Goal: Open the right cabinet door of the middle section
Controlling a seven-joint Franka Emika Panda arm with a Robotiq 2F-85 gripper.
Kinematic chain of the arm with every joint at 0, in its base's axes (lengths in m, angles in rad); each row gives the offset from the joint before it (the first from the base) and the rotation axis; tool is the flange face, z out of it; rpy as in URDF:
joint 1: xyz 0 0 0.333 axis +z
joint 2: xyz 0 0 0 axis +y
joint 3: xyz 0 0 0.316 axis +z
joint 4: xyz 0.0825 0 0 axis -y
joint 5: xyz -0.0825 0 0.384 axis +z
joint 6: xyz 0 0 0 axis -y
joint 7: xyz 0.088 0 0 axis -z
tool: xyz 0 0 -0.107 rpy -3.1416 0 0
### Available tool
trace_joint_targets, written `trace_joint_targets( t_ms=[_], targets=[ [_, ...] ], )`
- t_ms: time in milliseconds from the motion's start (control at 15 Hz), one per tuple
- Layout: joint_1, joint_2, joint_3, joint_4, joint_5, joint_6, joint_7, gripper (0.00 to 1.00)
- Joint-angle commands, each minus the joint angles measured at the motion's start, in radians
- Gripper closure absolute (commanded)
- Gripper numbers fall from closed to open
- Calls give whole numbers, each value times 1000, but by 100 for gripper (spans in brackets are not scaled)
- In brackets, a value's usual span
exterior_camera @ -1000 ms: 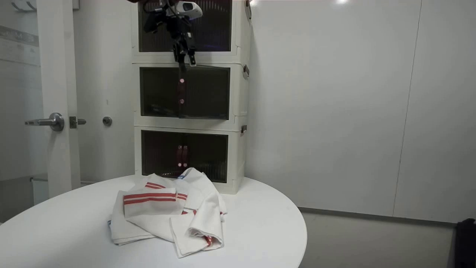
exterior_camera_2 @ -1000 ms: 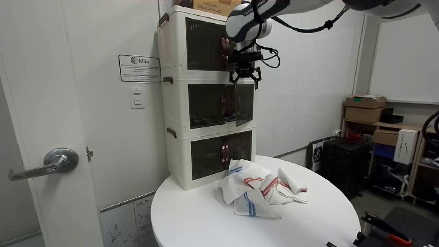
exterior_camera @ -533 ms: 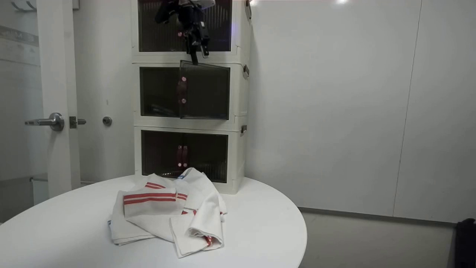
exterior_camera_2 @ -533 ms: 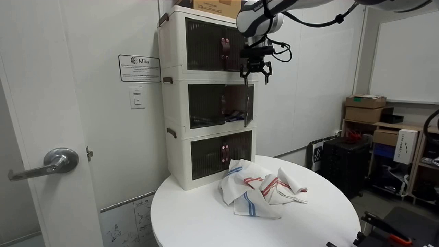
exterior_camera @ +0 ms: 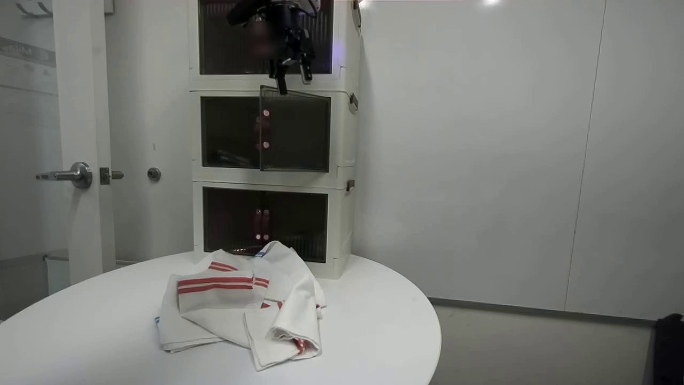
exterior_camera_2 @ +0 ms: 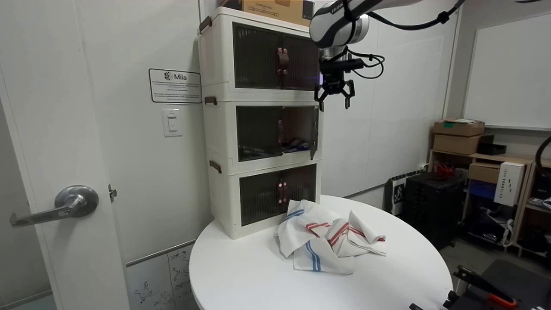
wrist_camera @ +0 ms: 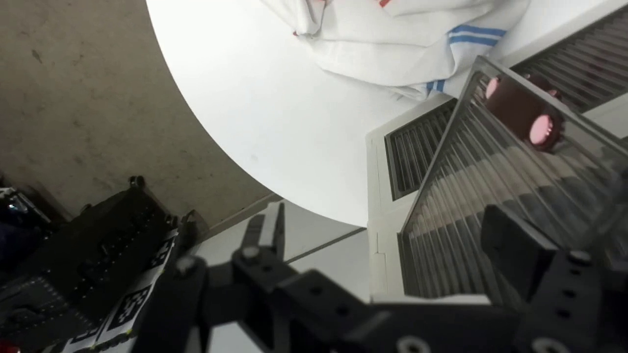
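Right cabinet door (exterior_camera: 299, 133) stands open

In an exterior view, the door sticks out from the right half of the middle section (exterior_camera: 225, 175). The gripper (exterior_camera: 294, 85) hangs near the top of the door, spread wide apart.

In an exterior view, the left door (exterior_camera_2: 258, 133) of the same section is closed, and a dark blue thing (exterior_camera_2: 297, 146) lies inside.

In the wrist view, one finger (wrist_camera: 508, 247) shows in front of the see-through door, but I can't tell if they touch. White cloth (wrist_camera: 392, 51) lies on the table (wrist_camera: 294, 137).
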Motion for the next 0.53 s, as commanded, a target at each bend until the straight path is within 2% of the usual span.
trace_joint_targets(
  t_ms=[0, 467],
  targets=[
    [-37, -45, 13, -57, 42, -3, -189, 0],
    [-55, -187, 43, -87, 108, -116, -518, 0]
  ],
)
